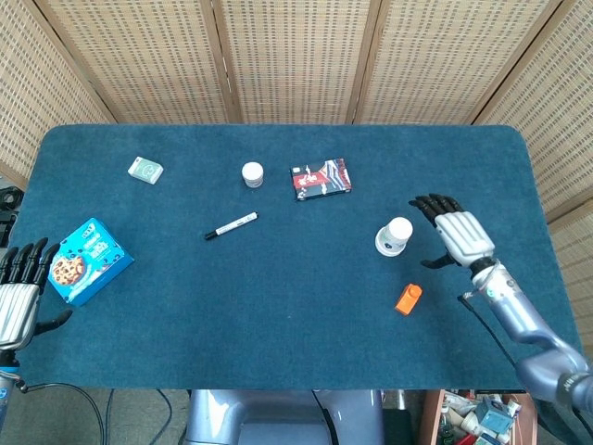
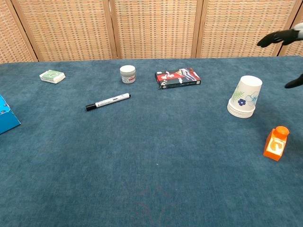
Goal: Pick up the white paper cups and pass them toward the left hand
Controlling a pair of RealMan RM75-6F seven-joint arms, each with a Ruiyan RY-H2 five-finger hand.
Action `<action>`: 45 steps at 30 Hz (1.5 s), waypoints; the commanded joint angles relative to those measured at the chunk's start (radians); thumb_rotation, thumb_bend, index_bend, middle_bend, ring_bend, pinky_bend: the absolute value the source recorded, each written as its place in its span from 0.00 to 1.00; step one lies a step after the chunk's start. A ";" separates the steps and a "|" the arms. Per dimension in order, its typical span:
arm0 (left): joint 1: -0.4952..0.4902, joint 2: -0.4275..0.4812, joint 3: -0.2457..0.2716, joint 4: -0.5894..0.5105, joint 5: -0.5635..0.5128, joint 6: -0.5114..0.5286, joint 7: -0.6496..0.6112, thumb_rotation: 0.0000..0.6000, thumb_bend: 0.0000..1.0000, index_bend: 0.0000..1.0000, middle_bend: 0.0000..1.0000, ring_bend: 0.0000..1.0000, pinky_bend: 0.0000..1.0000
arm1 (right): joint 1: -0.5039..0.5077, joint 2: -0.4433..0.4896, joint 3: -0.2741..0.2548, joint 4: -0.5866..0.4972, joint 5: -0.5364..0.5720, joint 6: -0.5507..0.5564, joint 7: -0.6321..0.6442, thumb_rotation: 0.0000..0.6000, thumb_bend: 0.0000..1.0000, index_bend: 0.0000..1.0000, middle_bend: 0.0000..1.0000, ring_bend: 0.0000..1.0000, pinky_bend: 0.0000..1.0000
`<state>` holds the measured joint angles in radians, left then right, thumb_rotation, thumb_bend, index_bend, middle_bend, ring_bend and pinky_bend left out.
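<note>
In your chest view, the right hand (image 2: 284,37) is showing only as dark fingertips at the right edge, the palm and arm lying outside the frame. The blue box (image 2: 7,118) is being cut by that view's left edge, leaving just a corner. In your head view, the left hand (image 1: 18,297) is sitting at the left edge with its arm running off the frame. The printing on the dark packet (image 1: 321,178) is staying too small to read.
</note>
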<state>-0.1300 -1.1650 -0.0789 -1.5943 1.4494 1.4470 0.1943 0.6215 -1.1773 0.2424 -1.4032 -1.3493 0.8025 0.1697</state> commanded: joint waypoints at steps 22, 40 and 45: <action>-0.029 -0.012 -0.010 0.024 -0.055 -0.052 0.004 1.00 0.12 0.00 0.00 0.00 0.00 | 0.156 -0.223 -0.006 0.275 0.208 -0.162 -0.094 1.00 0.21 0.33 0.38 0.24 0.34; -0.036 -0.018 -0.011 0.030 -0.078 -0.059 0.016 1.00 0.13 0.00 0.00 0.00 0.00 | 0.184 -0.299 -0.005 0.353 0.210 -0.148 -0.077 1.00 0.38 0.52 0.56 0.42 0.55; -0.036 -0.020 -0.009 0.030 -0.078 -0.058 0.019 1.00 0.13 0.00 0.00 0.00 0.00 | 0.175 -0.299 0.000 0.343 0.195 -0.117 -0.051 1.00 0.43 0.54 0.58 0.43 0.56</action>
<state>-0.1663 -1.1845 -0.0882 -1.5649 1.3712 1.3895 0.2135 0.7996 -1.4787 0.2401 -1.0538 -1.1497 0.6801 0.1115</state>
